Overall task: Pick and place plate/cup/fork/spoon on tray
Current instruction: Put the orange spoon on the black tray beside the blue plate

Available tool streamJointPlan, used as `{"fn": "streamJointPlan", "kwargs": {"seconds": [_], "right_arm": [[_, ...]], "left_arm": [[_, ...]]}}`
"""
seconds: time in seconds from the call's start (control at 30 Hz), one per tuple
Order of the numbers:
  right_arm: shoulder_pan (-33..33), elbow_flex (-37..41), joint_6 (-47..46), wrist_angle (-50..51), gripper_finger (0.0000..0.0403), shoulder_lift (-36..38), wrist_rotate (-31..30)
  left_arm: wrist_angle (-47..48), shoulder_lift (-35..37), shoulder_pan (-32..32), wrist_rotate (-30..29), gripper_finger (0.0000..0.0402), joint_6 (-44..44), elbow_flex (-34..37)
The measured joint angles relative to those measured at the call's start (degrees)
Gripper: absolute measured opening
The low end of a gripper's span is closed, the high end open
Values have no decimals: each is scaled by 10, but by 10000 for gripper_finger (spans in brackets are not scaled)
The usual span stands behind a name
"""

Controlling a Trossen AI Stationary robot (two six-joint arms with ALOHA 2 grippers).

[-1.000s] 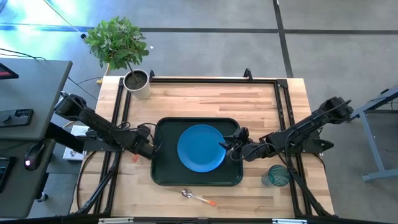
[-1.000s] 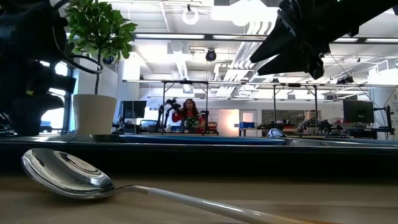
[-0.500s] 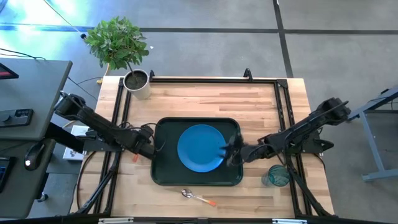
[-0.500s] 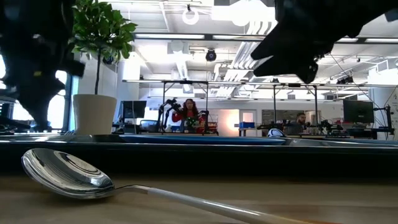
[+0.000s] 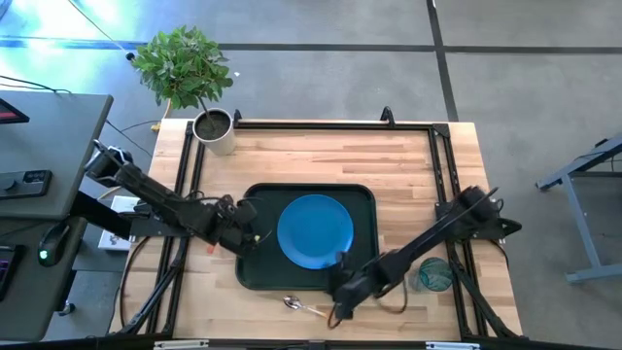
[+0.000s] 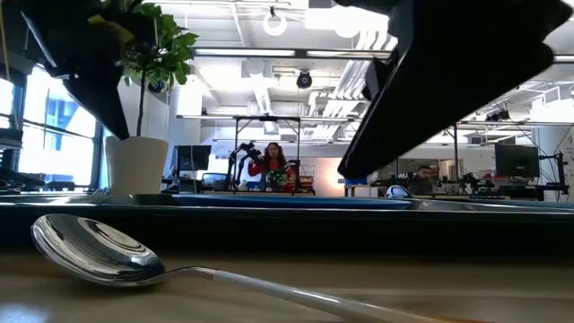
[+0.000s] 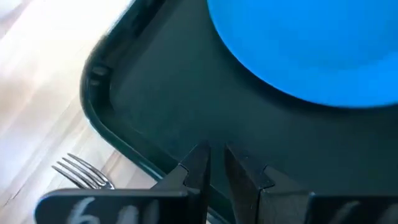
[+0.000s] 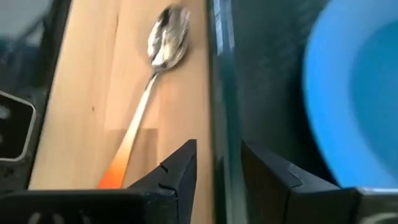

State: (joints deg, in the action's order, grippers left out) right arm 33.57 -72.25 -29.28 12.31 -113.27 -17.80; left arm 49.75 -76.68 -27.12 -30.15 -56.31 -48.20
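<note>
The bright blue round plate is lying flat inside the dark green tray, near its middle. The spoon, shiny-bowled with an orange-ended handle, is lying on the wooden surface just in front of the tray, and the teal see-through cup is standing on the surface to the tray's right. The fork is lying just outside the tray's left rim. The right gripper, a second ago hovering at the plate's right edge, is now hanging over the tray's front rim beside the spoon, jaws narrowly parted. The left gripper is reaching farther in over the tray's left side, jaws nearly closed and holding nothing.
</note>
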Motion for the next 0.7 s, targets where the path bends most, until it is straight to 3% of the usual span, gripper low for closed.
{"fn": "streamJointPlan", "kwargs": {"seconds": [0.2, 0.43, 0.57, 0.7], "right_arm": [[-6, -162, 11, 158, 96, -74, 4], [-33, -294, -36, 233, 89, -136, 106], [-46, -330, -74, 249, 89, -181, 203], [-47, -355, -84, 246, 89, -207, 241]], "left_arm": [[2, 1, -15, 3, 35, 45, 0], [4, 1, -15, -14, 35, 111, 0], [11, 1, -15, -33, 35, 150, 0], [16, 1, -15, -59, 35, 181, 0]]}}
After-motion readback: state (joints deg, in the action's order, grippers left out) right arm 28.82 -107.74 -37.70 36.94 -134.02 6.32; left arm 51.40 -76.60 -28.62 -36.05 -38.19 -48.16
